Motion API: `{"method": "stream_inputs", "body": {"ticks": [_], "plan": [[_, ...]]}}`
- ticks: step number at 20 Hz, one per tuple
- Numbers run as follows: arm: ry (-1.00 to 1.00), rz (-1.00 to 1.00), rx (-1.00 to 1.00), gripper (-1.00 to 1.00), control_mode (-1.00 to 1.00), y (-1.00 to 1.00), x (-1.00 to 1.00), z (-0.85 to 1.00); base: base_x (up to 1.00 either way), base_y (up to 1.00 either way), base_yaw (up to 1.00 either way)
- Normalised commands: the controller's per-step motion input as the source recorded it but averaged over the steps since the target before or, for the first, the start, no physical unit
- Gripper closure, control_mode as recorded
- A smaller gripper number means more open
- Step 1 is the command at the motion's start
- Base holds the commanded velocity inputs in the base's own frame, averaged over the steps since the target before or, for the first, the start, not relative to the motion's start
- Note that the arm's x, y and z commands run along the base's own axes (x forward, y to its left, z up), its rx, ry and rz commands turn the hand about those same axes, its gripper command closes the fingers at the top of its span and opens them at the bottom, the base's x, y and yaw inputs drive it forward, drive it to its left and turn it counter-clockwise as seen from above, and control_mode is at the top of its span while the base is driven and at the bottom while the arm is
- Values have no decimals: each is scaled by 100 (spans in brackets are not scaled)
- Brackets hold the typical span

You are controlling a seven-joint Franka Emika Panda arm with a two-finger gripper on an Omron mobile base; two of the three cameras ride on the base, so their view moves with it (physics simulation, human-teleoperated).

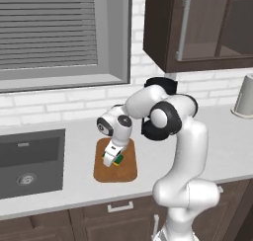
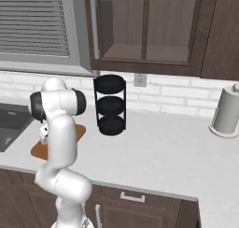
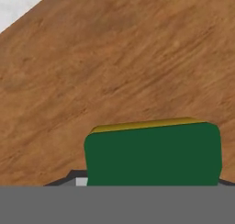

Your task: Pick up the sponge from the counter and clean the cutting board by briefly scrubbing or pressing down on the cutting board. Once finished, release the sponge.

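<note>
1 sponge (image 1: 117, 159), 1 cutting board (image 1: 115, 171), 1 end effector (image 1: 111, 160).

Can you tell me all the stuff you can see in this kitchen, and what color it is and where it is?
sponge: one, green top over yellow, held in the gripper over the cutting board
cutting board: one, brown wood, on the counter right of the sink
counter: one, light grey-white, above dark brown cabinets
sink: one, dark grey, set into the counter at the left
tiered rack: one, black, on the counter by the wall
paper towel roll: one, pale grey, upright on the counter at the far right
window blinds: one set, grey, above the sink
upper cabinet: one, dark brown, on the wall
gripper: one, white, shut on the sponge
</note>
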Motion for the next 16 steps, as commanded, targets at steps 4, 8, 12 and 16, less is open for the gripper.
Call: {"method": "stream_inputs", "body": {"ticks": [4,8,12,16], "plan": [[24,-34,-7,100,-100,-53,68,-70,0,0,0],[38,-33,-8,100,-100,-61,68,-48,0,0,0],[78,-20,-13,100,-100,-70,89,-52,0,0,0],[100,-17,-38,100,-100,-48,80,-16,0,0,0]]}}
